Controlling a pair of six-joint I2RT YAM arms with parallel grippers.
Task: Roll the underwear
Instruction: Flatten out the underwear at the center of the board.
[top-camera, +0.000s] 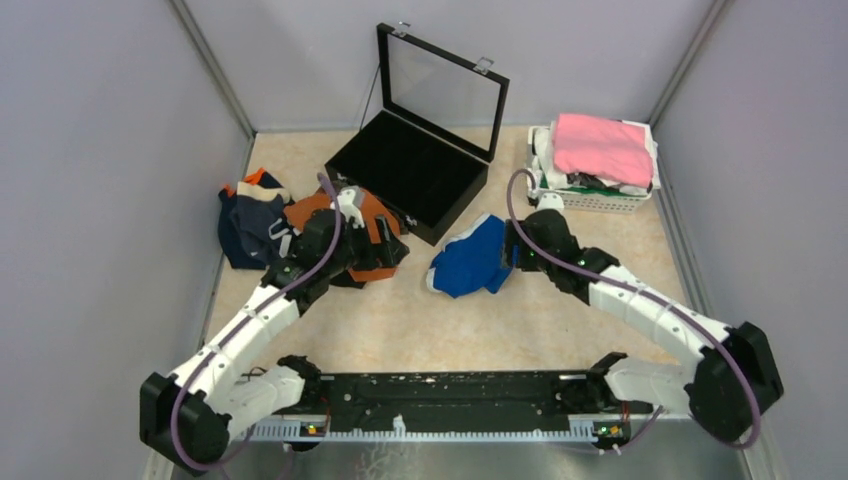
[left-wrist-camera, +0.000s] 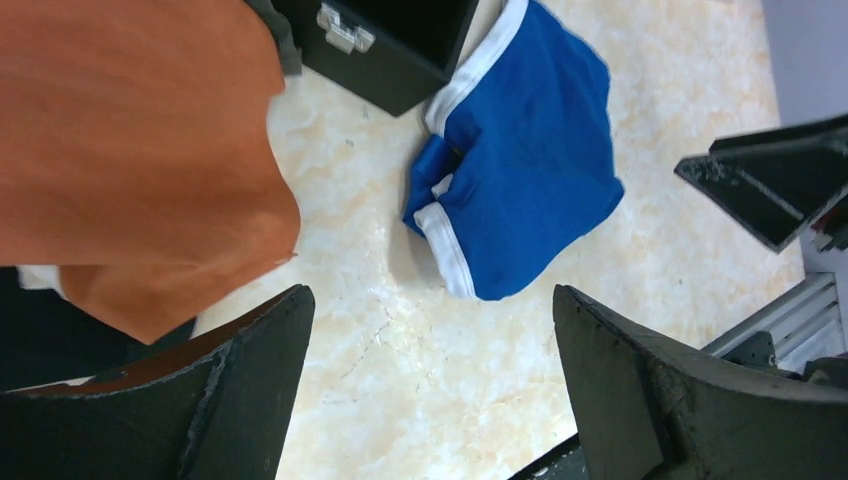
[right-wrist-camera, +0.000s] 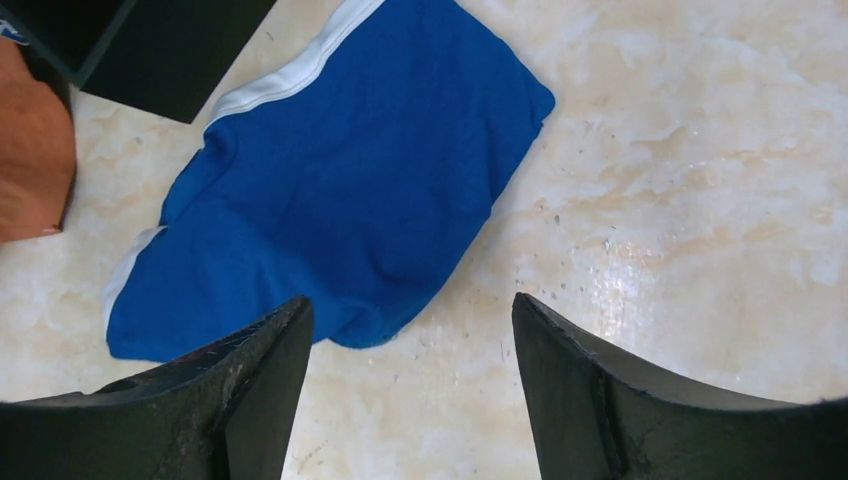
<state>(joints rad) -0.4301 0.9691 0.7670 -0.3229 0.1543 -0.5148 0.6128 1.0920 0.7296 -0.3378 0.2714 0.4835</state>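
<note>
A royal blue underwear with white trim lies crumpled flat on the table centre, also seen in the left wrist view and the right wrist view. My right gripper hovers at its right edge, open, with nothing between its fingers. My left gripper is open over bare table, beside a rust-orange underwear that lies on a dark one. More underwear, navy with orange, is heaped at the far left.
An open black case with a glass lid stands at the back centre, its corner visible in the left wrist view. A white basket at the back right holds a pink folded cloth. Grey walls enclose the table.
</note>
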